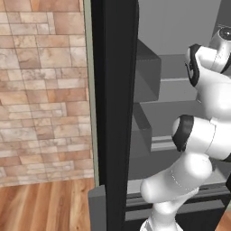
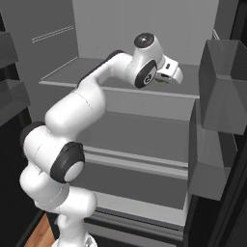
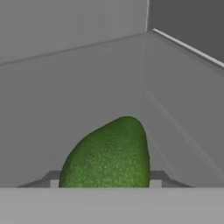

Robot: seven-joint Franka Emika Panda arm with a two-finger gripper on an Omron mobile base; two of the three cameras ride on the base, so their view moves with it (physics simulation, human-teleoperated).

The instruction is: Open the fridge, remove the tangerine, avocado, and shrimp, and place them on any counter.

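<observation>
The fridge [image 1: 115, 113] stands open, and its light grey shelves [image 2: 135, 130] face me. My arm reaches onto the upper shelf, where the gripper [image 2: 166, 77] points toward the back wall. A sliver of the green avocado [image 2: 159, 82] shows at the hand. In the hand view the avocado [image 3: 109, 153] lies on the shelf, right between the two fingertips [image 3: 52, 178] of the gripper [image 3: 104, 179]. Both tips press against its sides, so the gripper is shut on it. The tangerine, the shrimp and the counter are out of view.
Grey door bins [image 2: 222, 87] hang on the right door, close beside the hand, with a lower bin [image 2: 207, 159] beneath. The left door [image 1: 113, 54] carries bins [image 1: 146, 76] too. A brick wall [image 1: 40, 90] and wooden floor [image 1: 45, 203] lie to the left.
</observation>
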